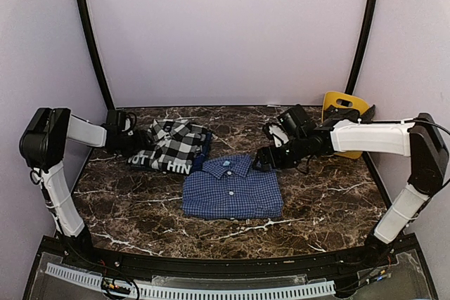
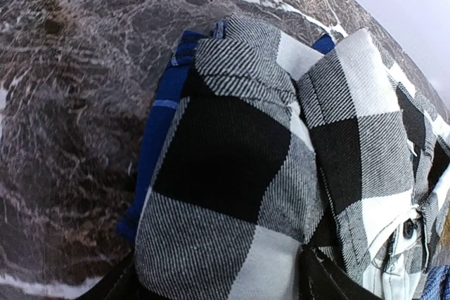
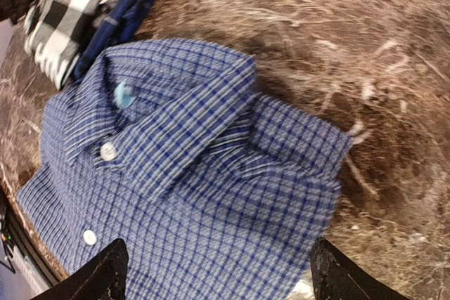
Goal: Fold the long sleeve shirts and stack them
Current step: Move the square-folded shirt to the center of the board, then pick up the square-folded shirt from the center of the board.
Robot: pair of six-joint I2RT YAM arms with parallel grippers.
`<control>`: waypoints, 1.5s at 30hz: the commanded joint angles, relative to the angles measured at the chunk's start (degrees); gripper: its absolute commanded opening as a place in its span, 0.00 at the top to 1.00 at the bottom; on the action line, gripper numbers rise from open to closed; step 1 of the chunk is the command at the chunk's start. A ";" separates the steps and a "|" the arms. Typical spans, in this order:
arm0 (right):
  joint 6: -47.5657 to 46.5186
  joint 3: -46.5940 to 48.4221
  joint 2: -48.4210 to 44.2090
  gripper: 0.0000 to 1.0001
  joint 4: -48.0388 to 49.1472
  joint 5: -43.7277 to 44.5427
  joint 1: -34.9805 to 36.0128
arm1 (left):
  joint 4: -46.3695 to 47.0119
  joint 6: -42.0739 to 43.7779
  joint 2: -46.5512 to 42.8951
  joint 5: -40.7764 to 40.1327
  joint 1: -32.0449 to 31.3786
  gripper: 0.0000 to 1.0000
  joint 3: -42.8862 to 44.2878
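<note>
My left claw [image 2: 218, 289] was at the frame-left end of the black-and-white plaid shirt [image 1: 172, 147], which lay as a loosely folded bundle in the upper left of the marble tabletop [image 1: 330, 198], a separate navy shirt showing from under it along one edge. The fingers [image 2: 105, 287] stood wide with a thick fold of plaid filling the space between them. I could not tell whether they pressed on it or only straddled it. The claw was opening to let go of the plaid shirt, which was to stay where it lay. My right claw [image 1: 268, 156] hovered with jaws spread, holding nothing, over the upper right corner of the blue check shirt [image 1: 232, 189], by the collar. That shirt lay mid-frame in the top view, folded into a neat buttoned rectangle, collar toward the top, just beside the plaid one and not under it. So the folding looked about done and the stacking not — the blue shirt, flat and square, was still to go on the stack that the plaid one topped. The yellow plastic bin [image 1: 342, 107] stood in the upper right, apart from both shirts.
</note>
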 commanded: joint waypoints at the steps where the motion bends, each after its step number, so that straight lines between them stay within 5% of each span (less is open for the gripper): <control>1: 2.37 -2.59 0.19 0.14 -1.72 1.68 -3.21 | -6.38 -0.31 -6.01 -1.67 -0.60 0.26 -2.42; 12: 6.10 -11.71 0.69 0.15 5.98 -5.54 -4.63 | -3.38 1.09 -20.38 -4.58 -0.82 0.04 -6.53; 19: 10.72 -17.56 2.10 0.21 16.42 -14.50 -4.60 | -6.28 -1.93 -28.55 2.58 -9.26 0.10 -13.40; 26: 15.14 -22.74 3.21 0.32 26.68 -18.88 -4.53 | 1.24 -13.67 -34.96 8.06 -22.14 0.16 -26.93; 32: 17.58 -25.09 2.93 0.48 32.39 -19.97 -4.46 | 9.96 -17.06 -29.07 11.51 -26.20 0.20 -31.27; 45: 18.04 -25.42 0.92 0.56 32.48 -19.36 -4.45 | 18.29 -19.42 -12.88 13.89 -30.85 0.21 -28.23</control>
